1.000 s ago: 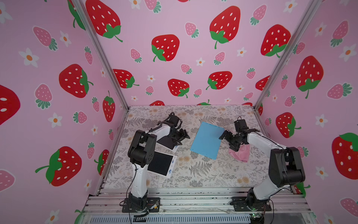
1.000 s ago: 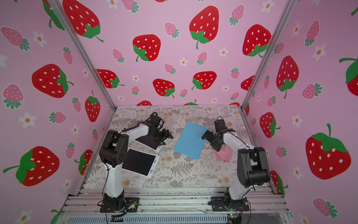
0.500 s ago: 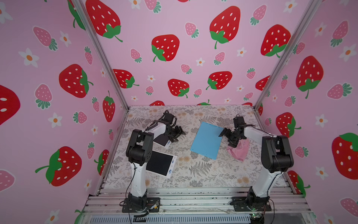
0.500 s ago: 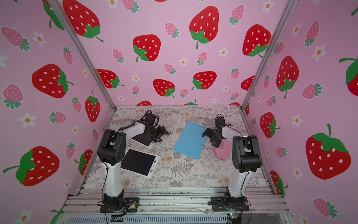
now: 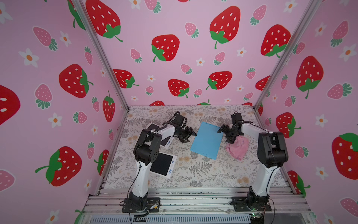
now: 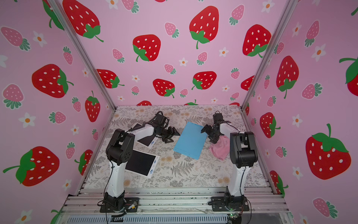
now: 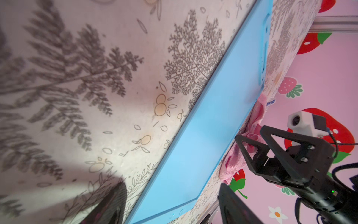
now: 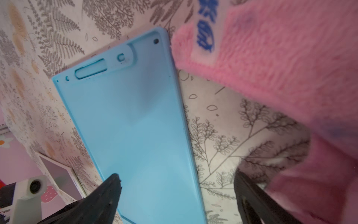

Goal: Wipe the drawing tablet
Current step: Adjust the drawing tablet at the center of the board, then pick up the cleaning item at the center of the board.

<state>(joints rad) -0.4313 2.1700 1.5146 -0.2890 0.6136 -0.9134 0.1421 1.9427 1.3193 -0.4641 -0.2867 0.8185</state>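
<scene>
A robot test booth, a lab rig, not a home: pink strawberry-print walls (image 5: 174, 58) at 9, 12 and 3 o'clock close in a fern-print table (image 5: 203, 170), with two arms bolted to an aluminium rail (image 5: 193, 201) at 6 o'clock.

Far white tablet (image 5: 155, 129): partly hidden under left arm (image 5: 164, 131). Pink cloth (image 8: 280, 77): blurred, cut off at edge in right wrist view.

The blue drawing tablet (image 5: 207, 140) is lying between both spread grippers, the right gripper (image 5: 225, 133) hovering beside the pink cloth (image 5: 238, 146)
</scene>
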